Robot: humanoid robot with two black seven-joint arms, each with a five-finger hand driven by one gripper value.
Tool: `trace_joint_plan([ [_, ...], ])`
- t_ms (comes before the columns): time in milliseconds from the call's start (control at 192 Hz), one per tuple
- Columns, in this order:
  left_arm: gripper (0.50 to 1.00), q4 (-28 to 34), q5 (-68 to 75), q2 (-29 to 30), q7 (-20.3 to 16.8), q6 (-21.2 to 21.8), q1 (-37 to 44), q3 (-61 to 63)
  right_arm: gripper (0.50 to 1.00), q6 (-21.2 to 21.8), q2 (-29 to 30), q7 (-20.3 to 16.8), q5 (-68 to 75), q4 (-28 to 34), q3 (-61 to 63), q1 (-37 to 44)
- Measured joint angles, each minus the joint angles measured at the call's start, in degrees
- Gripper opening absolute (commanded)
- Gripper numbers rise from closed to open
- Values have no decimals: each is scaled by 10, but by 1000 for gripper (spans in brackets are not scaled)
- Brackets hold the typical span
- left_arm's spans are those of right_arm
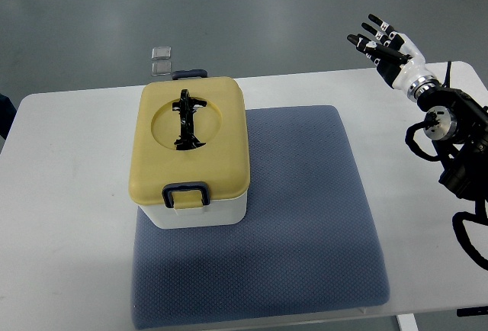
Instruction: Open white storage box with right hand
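Observation:
A white storage box [200, 213] with a yellow lid [191, 140] stands on the left part of a blue-grey mat [305, 216]. The lid lies flat on the box, with a black folding handle [185, 120] in its round recess. One dark latch [186, 194] sits at the near edge and another [191, 73] at the far edge. My right hand [383, 43] is raised at the far right of the table, well away from the box, fingers spread and holding nothing. Its arm [456, 136] comes in from the right edge.
The mat lies on a white table [69, 216]. Two small clear squares [161, 59] lie on the grey floor beyond the table's far edge. A dark object [4, 114] shows at the left edge.

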Motion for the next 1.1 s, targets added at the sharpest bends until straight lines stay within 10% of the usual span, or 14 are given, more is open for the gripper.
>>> trace_joint_plan([
  [709, 1000, 0, 0, 0, 0, 0, 0, 0, 919, 1, -5, 4, 1, 4, -70, 4],
  [1100, 1000, 0, 0, 0, 0, 0, 0, 0, 915, 87, -29, 92, -3, 5, -278, 84],
])
